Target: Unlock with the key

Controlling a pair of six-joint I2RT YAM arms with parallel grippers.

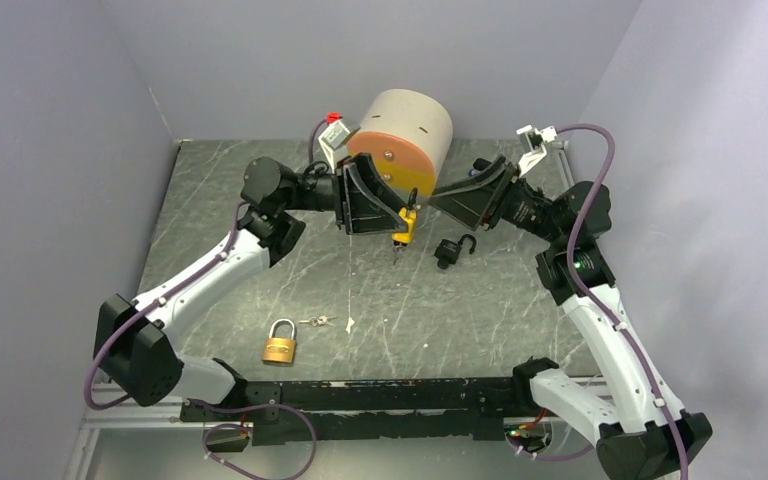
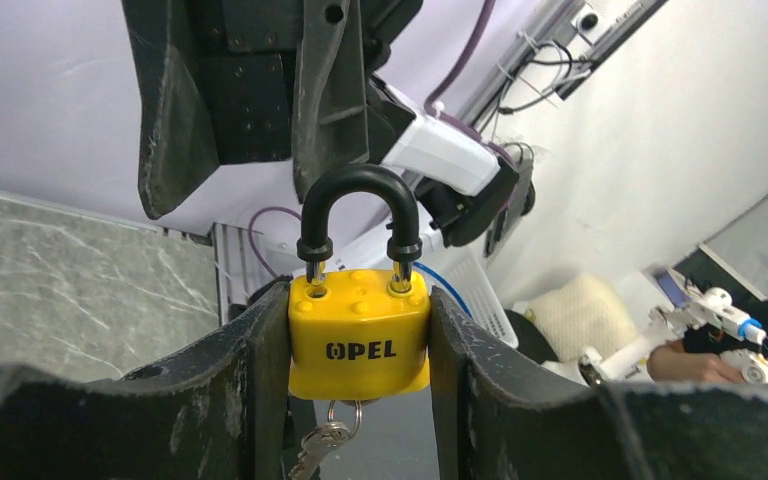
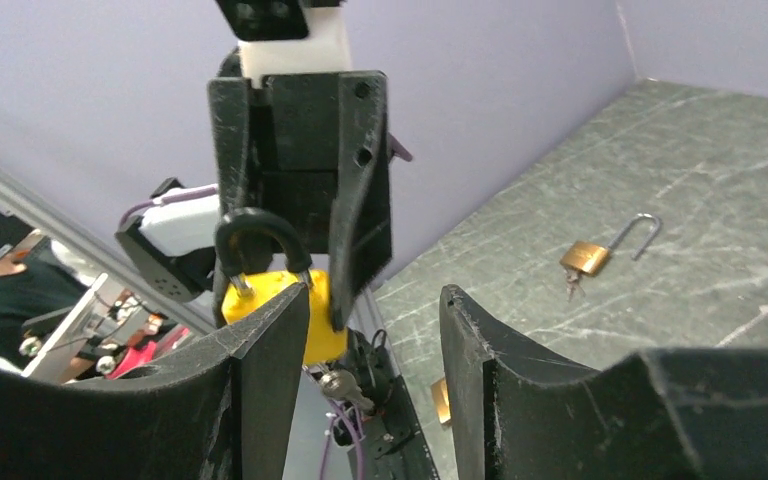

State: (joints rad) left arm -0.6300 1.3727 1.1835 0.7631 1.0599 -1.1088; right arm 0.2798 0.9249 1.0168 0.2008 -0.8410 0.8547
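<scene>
Nearest the arm bases, a brass padlock [image 1: 279,346] lies flat on the grey marbled table [image 1: 210,210]. A small bunch of keys [image 1: 319,321] sits just beside it on the right. Farther in and to the right, a black padlock [image 1: 449,250] rests on the table with its shackle pointing toward the right arm.

Just beyond that and raised off the table, the left gripper [image 2: 359,352] has its jaws closed on the yellow padlock [image 2: 360,325]. Its two fingers [image 2: 250,390] press the flat sides of the body, one on each side. In the left wrist view the padlock's long axis runs straight up and down: the black-sleeved shackle [image 2: 359,195] points up and away from the wrist, and only its right leg enters the top of the body. The printed face is square to that camera. A key [image 2: 322,441] hangs from the underside on a ring. In the top view the key end points down toward the table and the near edge.

The right gripper [image 3: 372,300] faces the padlock from the opposite side and is close to it. Its jaws stand apart with nothing clamped between them. In its own wrist view one finger overlaps the yellow body, and whether they touch cannot be told.

Farthest back, a beige drum [image 1: 415,120] lies on its side, its orange face turned toward the arms.
</scene>
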